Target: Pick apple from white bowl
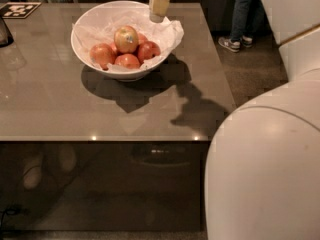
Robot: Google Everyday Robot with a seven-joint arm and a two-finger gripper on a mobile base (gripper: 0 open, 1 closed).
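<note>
Gripper point(157, 15) seen at the 1 o'clock rim of the white bowl point(125, 75); whether it is spread or closed cannot be told. Apple point(126, 39) found mid-bowl, perched on redder apples point(102, 55), at 8 o'clock from the gripper and apart from it. Bowl set on grey table point(100, 114). White robot body point(265, 174) noted at 4 o'clock.

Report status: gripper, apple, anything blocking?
Gripper above bowl's far rim, right of apple. Apple atop red apples in bowl, uncovered. Crumpled paper beneath gripper; nothing over apple.
</note>
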